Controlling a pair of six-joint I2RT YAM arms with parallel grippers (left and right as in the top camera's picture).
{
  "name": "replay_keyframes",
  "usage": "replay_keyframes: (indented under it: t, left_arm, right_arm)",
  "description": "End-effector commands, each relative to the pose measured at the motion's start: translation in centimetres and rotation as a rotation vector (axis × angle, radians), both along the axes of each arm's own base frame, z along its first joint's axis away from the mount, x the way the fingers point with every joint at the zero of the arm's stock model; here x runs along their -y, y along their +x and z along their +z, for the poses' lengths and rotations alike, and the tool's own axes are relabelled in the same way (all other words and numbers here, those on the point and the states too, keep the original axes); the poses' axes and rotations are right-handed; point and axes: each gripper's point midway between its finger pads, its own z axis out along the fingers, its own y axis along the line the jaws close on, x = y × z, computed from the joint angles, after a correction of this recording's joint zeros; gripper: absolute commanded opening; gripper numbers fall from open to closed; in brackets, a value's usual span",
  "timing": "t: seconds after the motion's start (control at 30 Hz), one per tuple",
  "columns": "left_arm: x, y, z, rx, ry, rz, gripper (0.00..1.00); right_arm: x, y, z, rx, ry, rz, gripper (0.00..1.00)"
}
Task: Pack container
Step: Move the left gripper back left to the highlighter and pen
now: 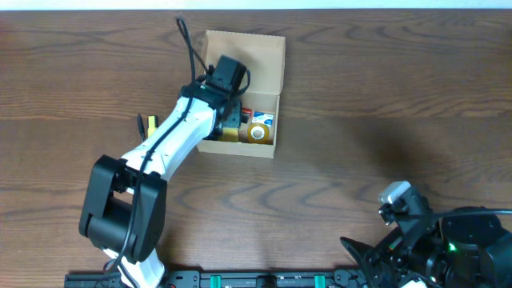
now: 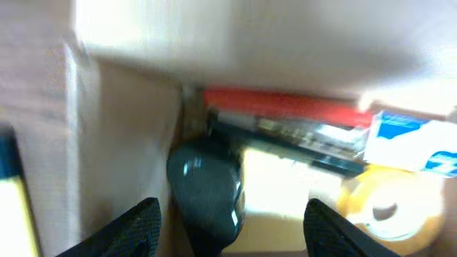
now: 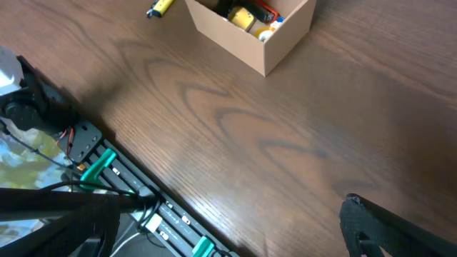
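Wood table (image 1: 360, 96), left jaws part open over container (image 1: 258, 50), right jaws cut off, unclear

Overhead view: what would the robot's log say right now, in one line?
container: lid open, items inside | left gripper: open, down inside it | right arm: off to the side

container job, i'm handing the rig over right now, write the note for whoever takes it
Left gripper: open, down inside the container, over a dark rounded item.
Right gripper: raised at the near edge of the table, far from the container; open or shut unclear.
Done: tape roll, red item and blue-and-white packet are inside.
Left: yellow-and-black item lies on the table beside the container; lid flap is open.
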Motion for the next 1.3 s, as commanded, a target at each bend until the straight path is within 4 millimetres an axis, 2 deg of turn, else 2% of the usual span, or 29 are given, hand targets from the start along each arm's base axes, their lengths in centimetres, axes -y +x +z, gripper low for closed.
replay_keyframes:
  t: [0.0,0.1,0.13,0.2,0.37,0.47,0.53,0.67,0.77,0.93,1.0,1.27]
  left_arm:
    - [1.0,3.2,6.7,0.162,0.019,-0.122,0.65]
    - [0.4,4.6,11.5,0.25,0.078,-0.149,0.65]
    - [-0.6,4.8,13.4,0.279,0.126,-0.116,0.65]
    - [-2.1,4.6,15.5,0.301,0.186,-0.076,0.65]
    - [-6.4,2.4,18.0,0.276,0.22,0.024,0.64]
    - [-10.7,0.0,18.3,0.209,0.195,0.175,0.63]
    - [-12.6,-1.4,17.7,0.138,0.169,0.214,0.6]
    - [-13.9,-2.4,15.2,0.041,0.139,0.238,0.6]
    - [-14.0,-2.4,11.9,0.004,0.145,0.237,0.6]
    - [-13.1,-2.1,5.9,-0.023,0.046,0.224,0.6]
    - [-13.5,-2.3,4.1,-0.035,0.02,0.238,0.6]
    - [-15.3,-3.0,-0.5,-0.04,0.012,0.21,0.6]
  right_arm:
    - [-0.1,-0.1,0.0,-0.006,0.008,0.002,0.99]
    - [-0.1,-0.1,0.0,-0.006,0.008,0.002,0.99]
    - [-0.1,-0.1,0.0,-0.006,0.008,0.002,0.99]
    - [-0.1,-0.1,0.0,-0.006,0.008,0.002,0.99]
    - [-0.1,-0.1,0.0,-0.006,0.008,0.002,0.99]
    - [-0.1,-0.1,0.0,-0.006,0.008,0.002,0.99]
    - [-0.1,-0.1,0.0,-0.006,0.008,0.002,0.99]
    - [-0.1,-0.1,0.0,-0.006,0.008,0.002,0.99]
    - [-0.1,-0.1,0.0,-0.006,0.008,0.002,0.99]
    - [-0.1,-0.1,0.0,-0.005,0.008,0.002,0.99]
    - [-0.1,-0.1,0.0,-0.006,0.008,0.002,0.99]
    - [-0.1,-0.1,0.0,-0.006,0.008,0.002,0.99]
